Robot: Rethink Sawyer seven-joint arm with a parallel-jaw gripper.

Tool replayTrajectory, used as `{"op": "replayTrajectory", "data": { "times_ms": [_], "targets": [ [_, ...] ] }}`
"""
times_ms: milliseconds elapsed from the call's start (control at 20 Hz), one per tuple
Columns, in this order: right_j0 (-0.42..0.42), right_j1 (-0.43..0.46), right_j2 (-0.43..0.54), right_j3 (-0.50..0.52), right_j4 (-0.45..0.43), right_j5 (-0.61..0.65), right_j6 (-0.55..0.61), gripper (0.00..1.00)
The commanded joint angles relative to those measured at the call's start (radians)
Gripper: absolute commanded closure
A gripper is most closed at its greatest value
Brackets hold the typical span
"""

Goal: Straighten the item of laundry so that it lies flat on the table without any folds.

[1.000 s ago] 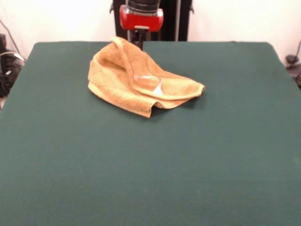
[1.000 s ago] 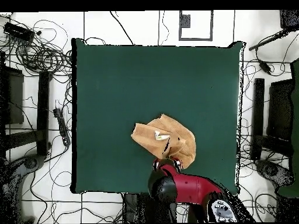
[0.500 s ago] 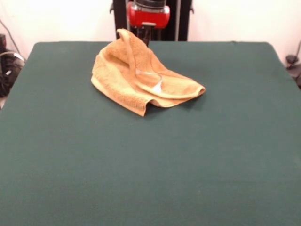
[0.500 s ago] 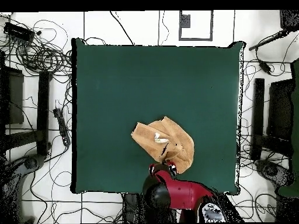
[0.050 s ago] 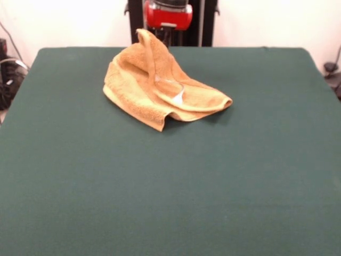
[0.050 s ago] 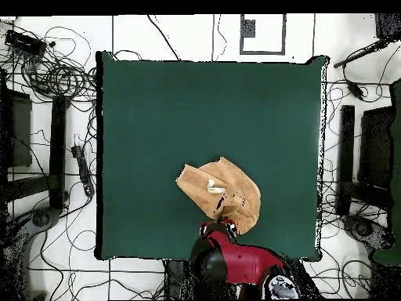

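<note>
Towel (image 5: 160, 88) peak at pincer (image 5: 166, 38)

Towel (image 5: 160, 85) peak lifted higher, pulled toward table's (image 5: 170, 186) far edge; end effector (image 5: 162, 38) shifted with it.

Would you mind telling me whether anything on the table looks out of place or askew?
Only the towel: it lies crumpled and folded over itself on the table, one corner lifted into a peak at the pincer. Nothing else stands out.

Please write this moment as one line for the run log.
gripper: holds raised towel corner | towel: folded, one corner lifted, white tag showing | table: towel at robot side | task: not flat yet
</note>
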Motion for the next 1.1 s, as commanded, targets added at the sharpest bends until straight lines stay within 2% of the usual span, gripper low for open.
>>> {"op": "replayTrajectory", "data": {
  "times_ms": [50,1100],
  "targets": [
    [0.04,0.061,0.033,0.032,0.047,-0.06,0.226,1.0],
    [0.152,0.058,0.037,0.046,0.149,-0.04,0.258,1.0]
  ]
}}
